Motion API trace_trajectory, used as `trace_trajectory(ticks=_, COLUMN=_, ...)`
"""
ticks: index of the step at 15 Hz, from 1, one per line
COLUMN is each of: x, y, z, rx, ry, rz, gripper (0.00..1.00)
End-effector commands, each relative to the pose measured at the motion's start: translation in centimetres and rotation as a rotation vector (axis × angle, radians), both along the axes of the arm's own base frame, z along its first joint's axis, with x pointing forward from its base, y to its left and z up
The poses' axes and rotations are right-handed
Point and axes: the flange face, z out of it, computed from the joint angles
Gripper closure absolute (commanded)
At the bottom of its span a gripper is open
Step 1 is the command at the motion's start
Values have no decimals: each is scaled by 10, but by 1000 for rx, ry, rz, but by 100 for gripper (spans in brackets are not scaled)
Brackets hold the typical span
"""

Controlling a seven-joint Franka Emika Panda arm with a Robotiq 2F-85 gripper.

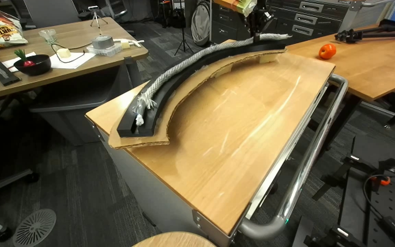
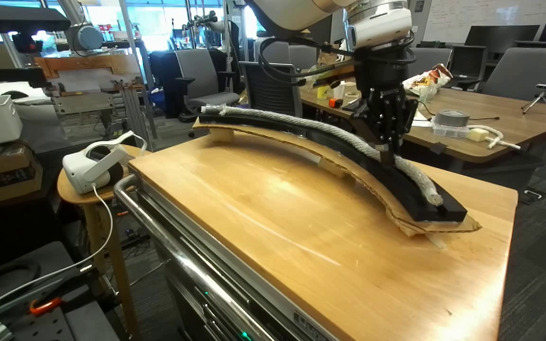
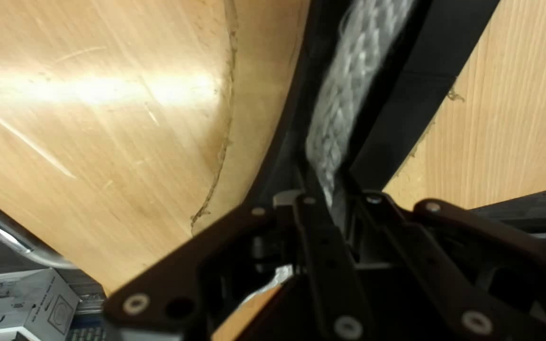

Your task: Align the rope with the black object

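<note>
The pale braided rope [image 1: 183, 64] lies along the curved black strip [image 1: 197, 67], which has a groove. The frayed end rests over the strip's near end in an exterior view. The rope [image 2: 320, 126] and black strip [image 2: 401, 190] also show in an exterior view, with the cut rope end lying on the strip. My gripper [image 2: 386, 154] points down at the strip, near that cut end, closed around the rope. In the wrist view the rope [image 3: 341, 99] runs between the fingers [image 3: 320, 175] above the black strip [image 3: 410, 109]; the fingertips are dark and partly hidden.
The strip sits on a curved cardboard piece [image 1: 180, 94], raised on the wooden cart top [image 1: 238, 113]. A chrome handle [image 1: 297, 185] runs along the cart's side. Neighbouring tables hold a black bowl [image 1: 36, 65], a chip bag [image 1: 3, 31] and an orange-red fruit [image 1: 327, 51].
</note>
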Motion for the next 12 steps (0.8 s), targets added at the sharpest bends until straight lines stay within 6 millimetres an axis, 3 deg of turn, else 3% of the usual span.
trace_trajectory(ticks=1, x=4, y=-9, z=10, rx=76, ry=11, rz=-15, gripper=97)
trace_trajectory(ticks=7, x=5, y=-18, z=8, rx=165, ry=3, rz=-81, gripper=97)
trace_trajectory(ticks=12, x=11, y=-22, z=2, rx=121, ry=3, rz=-86, gripper=97)
